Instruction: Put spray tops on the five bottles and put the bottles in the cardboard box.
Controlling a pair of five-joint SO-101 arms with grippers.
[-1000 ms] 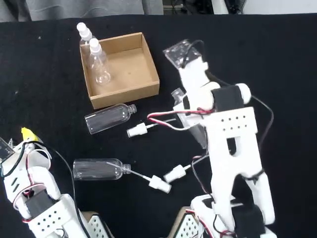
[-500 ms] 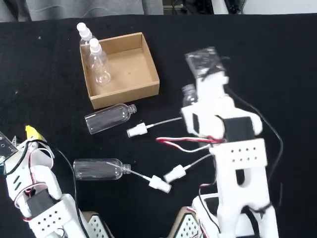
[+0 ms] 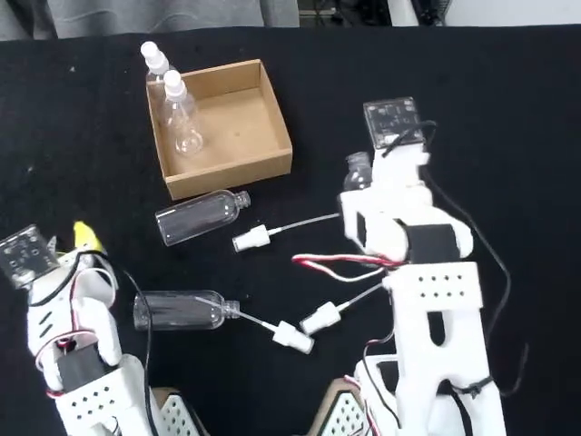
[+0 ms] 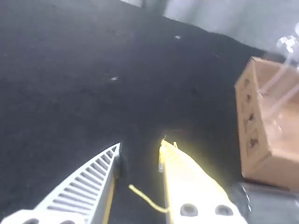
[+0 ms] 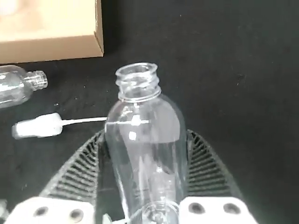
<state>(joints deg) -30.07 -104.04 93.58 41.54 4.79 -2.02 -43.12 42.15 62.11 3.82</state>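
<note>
My right gripper [image 5: 145, 137] is shut on a clear uncapped bottle [image 5: 140, 135], neck pointing away from the wrist; from above that bottle [image 3: 358, 169] sticks out beyond the right arm, right of the cardboard box [image 3: 231, 173]. Two capped bottles [image 3: 180, 113] stand along the box's left wall. An uncapped bottle [image 3: 195, 218] lies in front of the box beside a loose spray top [image 3: 254, 239]. Another bottle [image 3: 177, 311] lies nearer, a spray top's [image 3: 290, 338] tube at its neck. My left gripper [image 4: 140, 145] is open and holds nothing, low at the table's left [image 3: 82, 234].
A third loose spray top [image 3: 322, 318] lies by the right arm's base. The box [image 4: 261, 130] appears off to one side in the left wrist view. Black cloth covers the table, with bare room at the left and far right.
The right arm has swung rightward and back with the bottle, away from the box. The left arm has shifted slightly up and to the right.
</note>
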